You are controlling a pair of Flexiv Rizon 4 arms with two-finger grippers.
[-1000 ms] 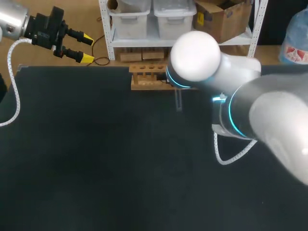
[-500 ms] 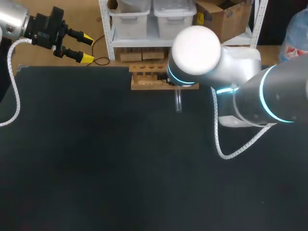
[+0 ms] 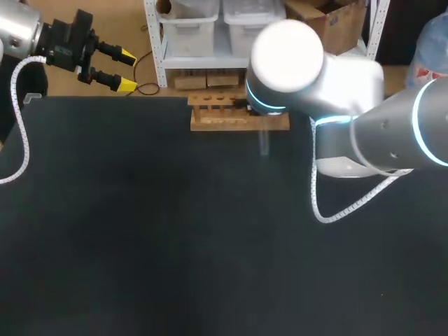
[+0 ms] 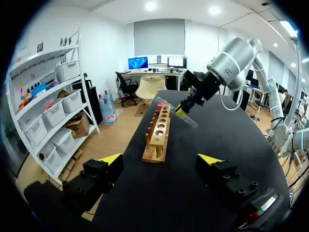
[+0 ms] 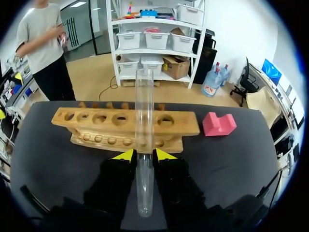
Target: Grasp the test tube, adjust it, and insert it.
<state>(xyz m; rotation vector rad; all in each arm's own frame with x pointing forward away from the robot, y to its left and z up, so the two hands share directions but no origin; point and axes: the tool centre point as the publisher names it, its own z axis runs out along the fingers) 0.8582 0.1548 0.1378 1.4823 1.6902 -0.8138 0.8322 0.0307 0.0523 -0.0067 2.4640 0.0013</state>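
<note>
Head cam high and behind, looking down. Left wrist sees rack (image 4: 157,139) endwise, farther off; right wrist broadside, close. All share it.

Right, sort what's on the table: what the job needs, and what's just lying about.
Job: test tube, held in the right gripper; wooden rack.
Lying about: pink block beside the rack; left gripper, open, holding nothing.
</note>
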